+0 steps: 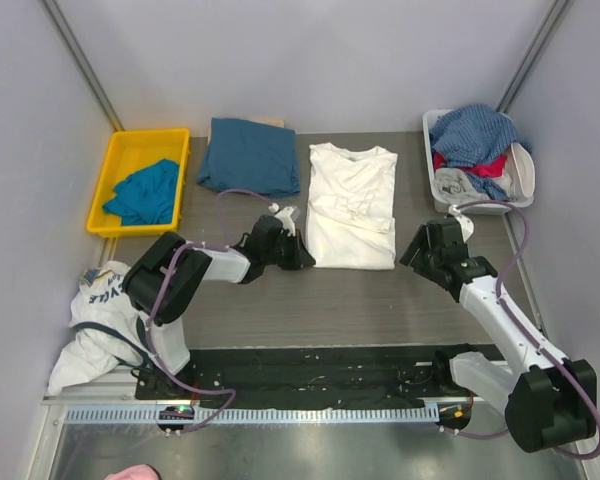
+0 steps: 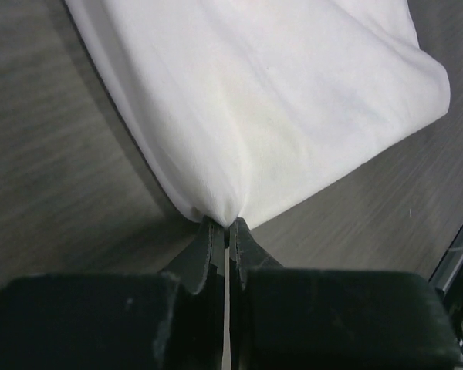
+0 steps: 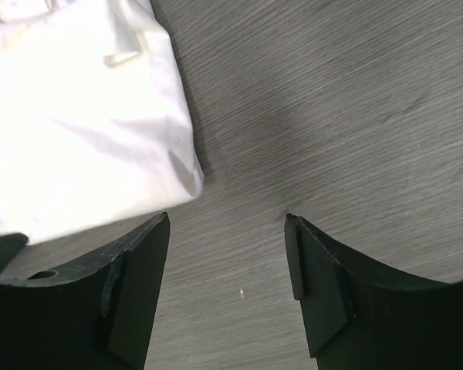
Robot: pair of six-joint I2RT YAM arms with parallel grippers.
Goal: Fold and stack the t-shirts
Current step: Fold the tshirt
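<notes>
Table (image 1: 360, 310): grey wood-grain surface, carries everything below. Landmark for all places: the white t-shirt.

White t-shirt (image 1: 352, 205): lies folded lengthwise at the table's middle, collar toward the far wall, faint dark marks on the chest. Its near left corner (image 2: 216, 208) is drawn into a small peak.

Dark blue t-shirt (image 1: 250, 155): lies folded flat just left of the white t-shirt, level with its collar end, not touching it as far as the top view shows.

White bin (image 1: 442, 190): right of the white t-shirt, near the far edge, heaped with blue, red and grey garments.

Yellow tray (image 1: 120, 160): far left, beyond the dark blue t-shirt, holds a crumpled teal garment (image 1: 145, 192).

Crumpled white garment with blue lettering (image 1: 95, 320): off the table's near left corner, well apart from the white t-shirt.

Left gripper (image 1: 302, 258): at the white t-shirt's near left corner; fingers (image 2: 208, 254) pressed together, pinching the cloth edge.

Right gripper (image 1: 412, 252): just right of the white t-shirt's near right corner, low over bare table; fingers (image 3: 143, 270) spread, holding nothing, cloth just beside the left one.
</notes>
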